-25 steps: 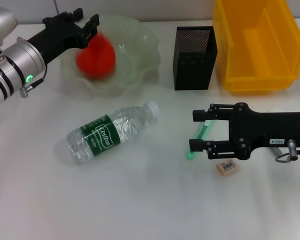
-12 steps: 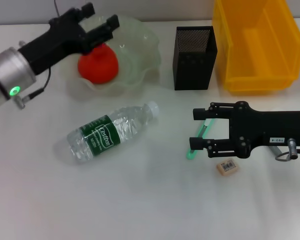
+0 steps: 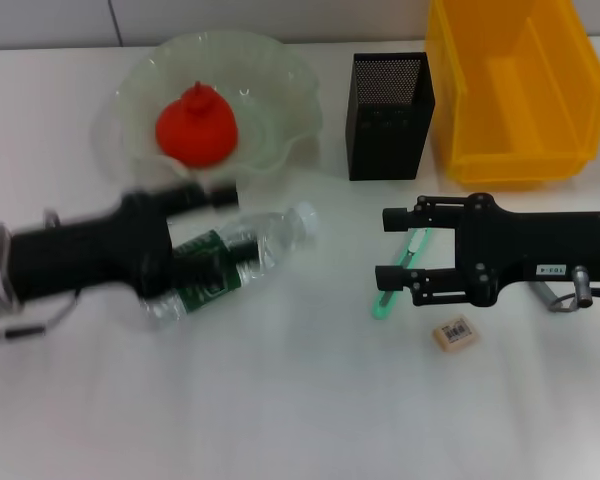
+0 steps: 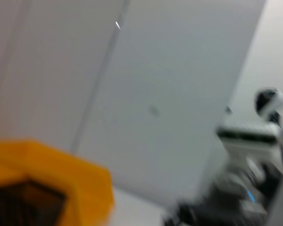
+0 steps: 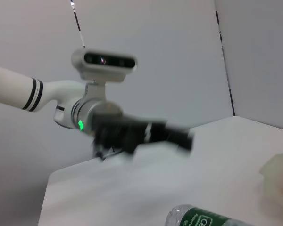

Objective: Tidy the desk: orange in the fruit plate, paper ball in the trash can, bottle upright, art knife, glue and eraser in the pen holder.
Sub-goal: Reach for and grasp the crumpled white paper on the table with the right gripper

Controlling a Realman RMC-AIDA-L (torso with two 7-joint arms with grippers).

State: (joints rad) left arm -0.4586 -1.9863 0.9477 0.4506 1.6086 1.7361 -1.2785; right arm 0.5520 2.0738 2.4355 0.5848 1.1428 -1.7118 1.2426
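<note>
bin (image 3: 520, 90), yellow and far right, holds nothing visible; the glass fruit plate (image 3: 270, 110) far left has the orange (image 3: 196, 127) in its middle; the black mesh pen holder (image 3: 390, 115) between them shows no contents. bottle (image 3: 265, 240) lies on its side near the plate, the left gripper (image 3: 225, 225) spread over it. right gripper (image 3: 392, 246) is spread above the green art knife (image 3: 398, 275), the eraser (image 3: 454, 333) just nearer. right wrist view alone shows the left arm's wrist camera (image 5: 104, 63); left wrist view shows the bin, holder and right arm, blurred.
</note>
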